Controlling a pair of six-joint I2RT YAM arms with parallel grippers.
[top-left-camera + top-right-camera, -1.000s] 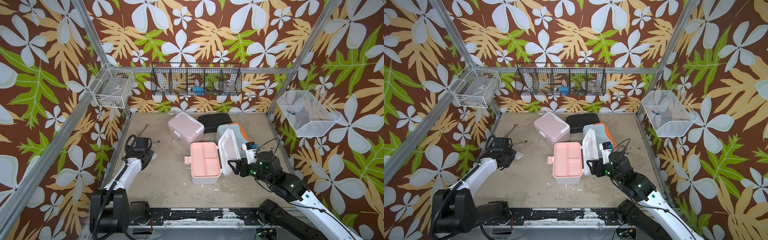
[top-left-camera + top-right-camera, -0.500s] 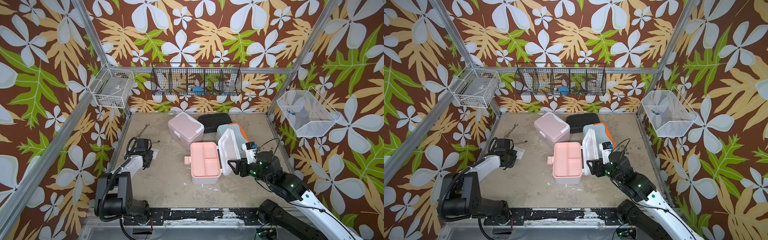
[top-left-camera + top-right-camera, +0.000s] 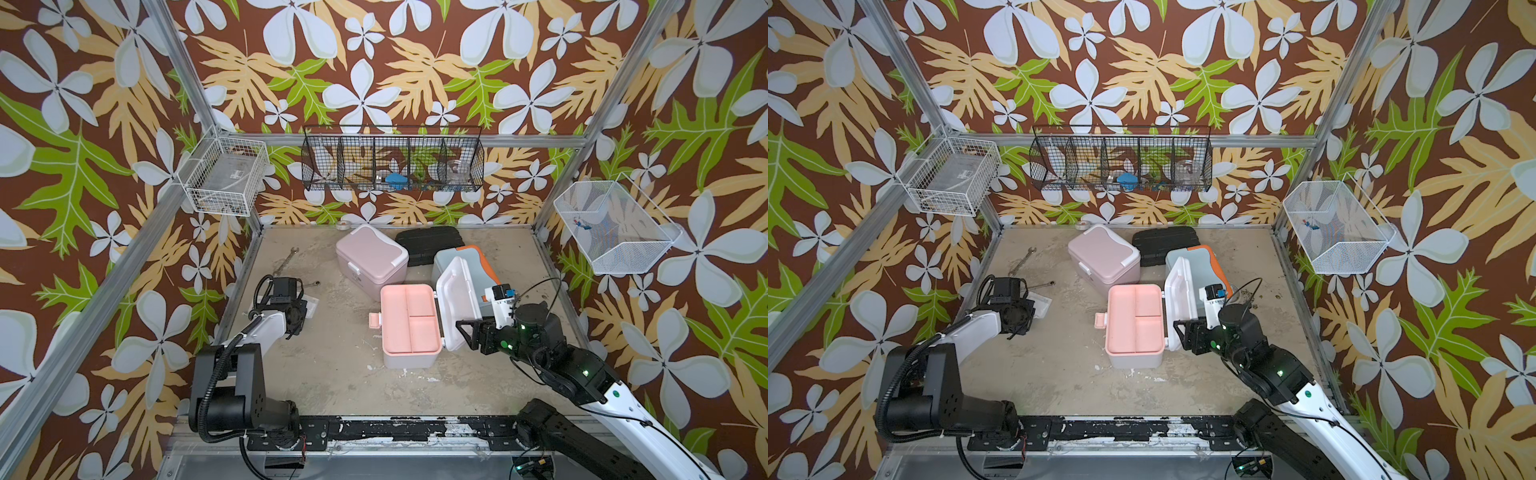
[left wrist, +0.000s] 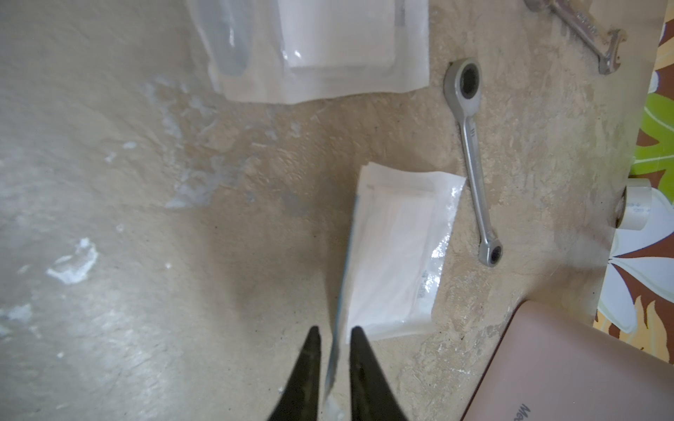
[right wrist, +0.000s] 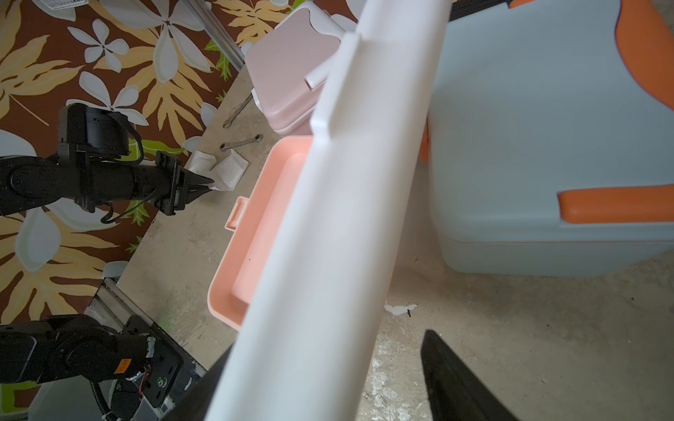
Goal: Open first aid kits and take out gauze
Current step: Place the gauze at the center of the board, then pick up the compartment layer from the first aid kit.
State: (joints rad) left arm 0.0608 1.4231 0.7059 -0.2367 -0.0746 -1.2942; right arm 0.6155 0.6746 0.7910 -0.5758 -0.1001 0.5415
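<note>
Gauze packet [image 4: 397,255] lies edge-on between slightly parted fingers of left end effector [image 4: 335,330].

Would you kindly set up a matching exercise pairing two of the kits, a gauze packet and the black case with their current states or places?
Column A
1. peach kit
2. pink kit
3. gauze packet
4. black case

Column B
a. shut, just behind the open box
b. edge between the tips of the left gripper
c. open, lid standing upright
d. flat and ribbed, farthest back

Pairs: 1-c, 2-a, 3-b, 4-d
</note>
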